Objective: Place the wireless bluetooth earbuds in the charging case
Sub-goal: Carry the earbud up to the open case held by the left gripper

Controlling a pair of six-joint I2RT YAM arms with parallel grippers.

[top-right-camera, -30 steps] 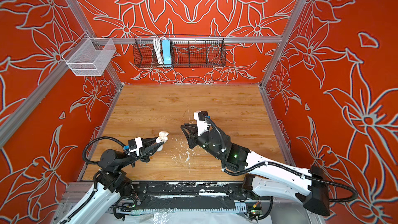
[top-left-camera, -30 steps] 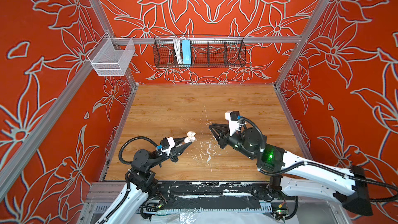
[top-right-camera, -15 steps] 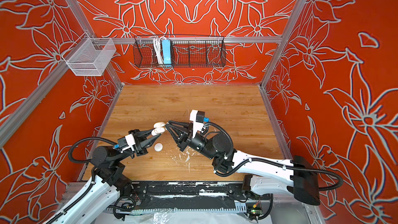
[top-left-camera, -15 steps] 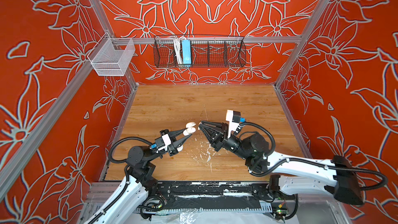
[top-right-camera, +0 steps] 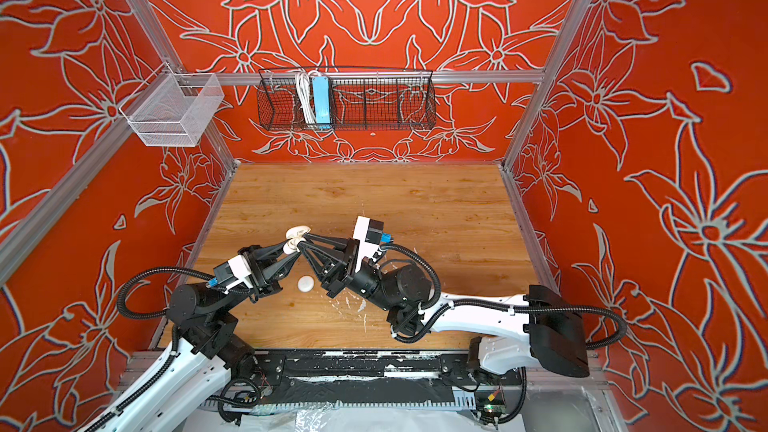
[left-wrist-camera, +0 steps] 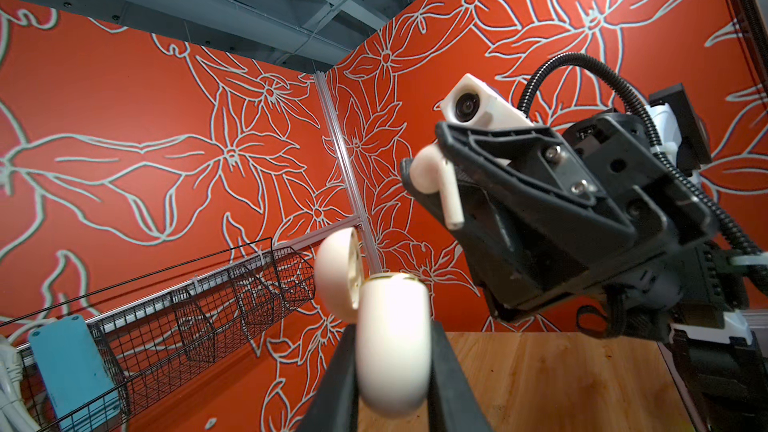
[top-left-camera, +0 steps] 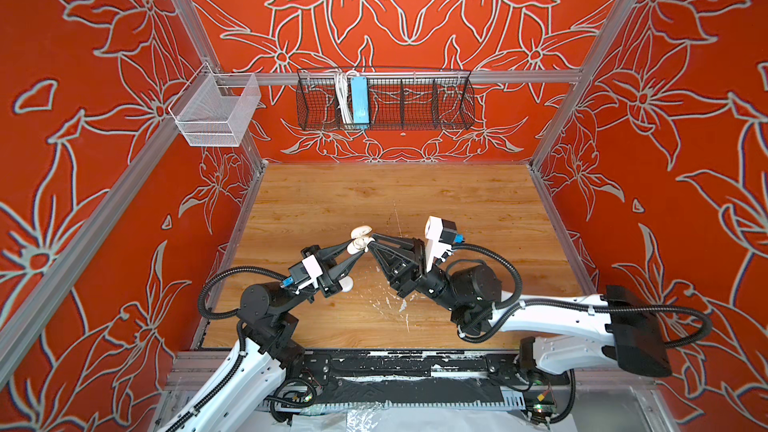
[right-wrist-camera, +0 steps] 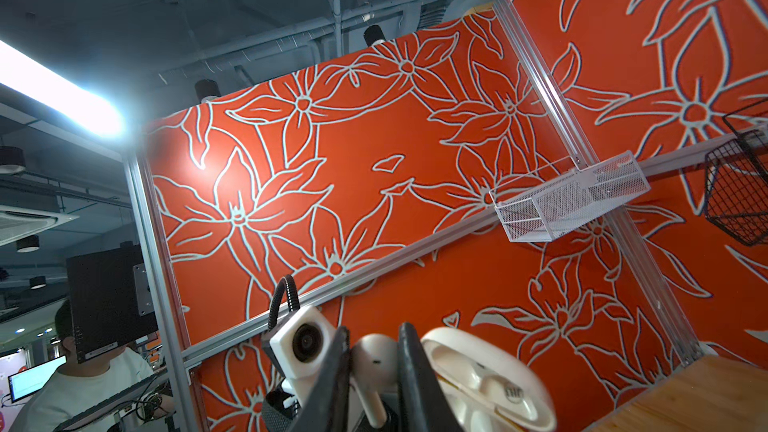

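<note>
The white charging case (top-left-camera: pixel 360 233) hangs in the air over the table's middle, lid open, with my left gripper (top-left-camera: pixel 355 248) shut on its lower half. In the left wrist view the case body (left-wrist-camera: pixel 392 347) sits between the two black fingers and the lid (left-wrist-camera: pixel 338 272) stands up behind it. My right gripper (top-left-camera: pixel 371 238) is shut on one white earbud (right-wrist-camera: pixel 374 361), stem pointing back toward the wrist. Its tips are right beside the open case (right-wrist-camera: pixel 486 380), whose inner hollows face it. The earbud (left-wrist-camera: pixel 432 176) also shows in the left wrist view. Both top views show the tips meeting at the case (top-right-camera: pixel 298 232).
A white round disc (top-right-camera: pixel 306 283) lies on the wooden table (top-left-camera: pixel 457 201) under the two grippers. White paint flecks (top-left-camera: pixel 401 305) mark the boards near the front. On the back wall hangs a black wire basket (top-left-camera: pixel 386 101), and a white mesh basket (top-left-camera: pixel 216 112) hangs at the left.
Both grippers have come together over the middle. The left carried the case up and farther from the front edge; the right brought the earbud leftward until its tips reached the case.
</note>
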